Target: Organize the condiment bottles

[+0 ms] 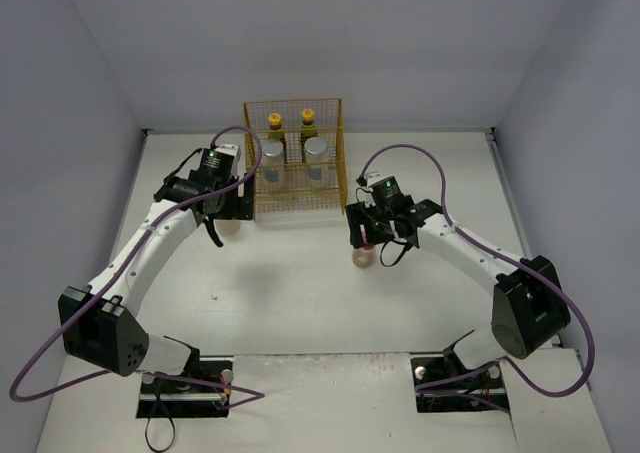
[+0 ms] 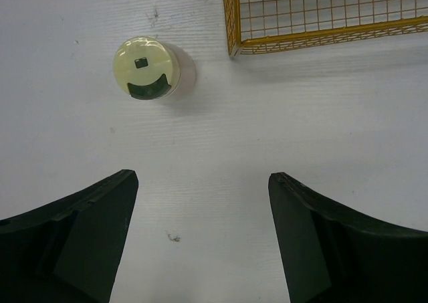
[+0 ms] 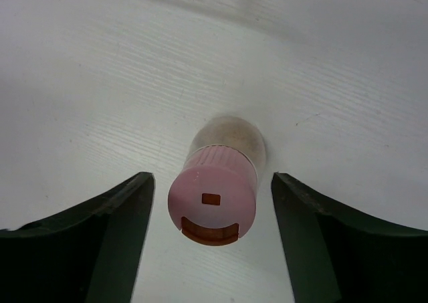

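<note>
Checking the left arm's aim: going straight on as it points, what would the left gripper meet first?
Probably bare table. The yellow-green-capped bottle stands up and left of the gap between the left gripper's open fingers, and the yellow wire rack is off to the right. Neither looks in line.

Smooth plastic bottle cap (image 3: 212, 206); wire rack (image 1: 296, 211)

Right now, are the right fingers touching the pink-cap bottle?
Apart. The right wrist view shows a plain gap on each side between the right fingers and the pink-cap bottle.
</note>
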Controlling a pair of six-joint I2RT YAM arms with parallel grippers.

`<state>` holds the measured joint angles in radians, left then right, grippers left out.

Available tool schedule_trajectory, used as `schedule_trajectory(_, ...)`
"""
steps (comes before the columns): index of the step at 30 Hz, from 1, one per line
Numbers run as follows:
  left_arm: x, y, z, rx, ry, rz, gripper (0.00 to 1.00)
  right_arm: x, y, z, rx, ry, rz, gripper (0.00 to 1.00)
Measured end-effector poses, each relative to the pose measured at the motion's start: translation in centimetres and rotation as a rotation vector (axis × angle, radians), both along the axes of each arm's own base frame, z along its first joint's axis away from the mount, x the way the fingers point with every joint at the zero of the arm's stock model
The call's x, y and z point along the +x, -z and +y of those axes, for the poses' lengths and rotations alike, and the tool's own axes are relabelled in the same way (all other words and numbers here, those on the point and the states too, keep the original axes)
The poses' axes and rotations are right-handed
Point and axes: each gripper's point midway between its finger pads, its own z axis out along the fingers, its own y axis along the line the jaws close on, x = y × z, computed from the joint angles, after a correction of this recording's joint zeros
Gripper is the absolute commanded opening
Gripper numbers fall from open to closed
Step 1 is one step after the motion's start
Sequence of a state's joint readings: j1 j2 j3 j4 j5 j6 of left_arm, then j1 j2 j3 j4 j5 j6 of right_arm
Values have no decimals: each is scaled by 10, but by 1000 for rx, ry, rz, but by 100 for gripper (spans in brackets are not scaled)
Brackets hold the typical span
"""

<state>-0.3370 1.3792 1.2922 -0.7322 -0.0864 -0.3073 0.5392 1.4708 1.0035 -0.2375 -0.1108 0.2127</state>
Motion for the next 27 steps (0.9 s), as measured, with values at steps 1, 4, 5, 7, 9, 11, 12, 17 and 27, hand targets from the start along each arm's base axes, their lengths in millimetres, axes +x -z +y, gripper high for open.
schedule_trajectory(1,0,0,0,0,0,0,80,0,0,0,-1,-3,2,61)
schedule_trajectory(4,1,-2,-1,-2,0,-5,80,-2,1,1,-2,-7,6,40)
schedule_trajectory(5,2,-3,-1,-3,0,-7,80,-2,1,1,-2,-5,4,27)
schedule_trajectory(7,2,-4,-1,-4,0,-10,80,-3,0,2,-4,-10,6,16)
schedule_trajectory(9,2,-4,-1,-4,0,-10,80,-4,-3,3,-12,-15,11,4)
schedule_trajectory(11,2,-4,-1,-4,0,-10,80,-3,-10,7,-21,-24,8,1)
schedule_trajectory(12,2,-4,-1,-4,0,-10,80,-1,-17,11,-21,-30,1,0)
schedule_trajectory(17,2,-4,-1,-3,0,-9,80,25,-85,37,60,-43,-127,0)
schedule_trajectory(27,1,-6,-1,-5,-1,-13,80,81,-167,76,187,-18,-289,0)
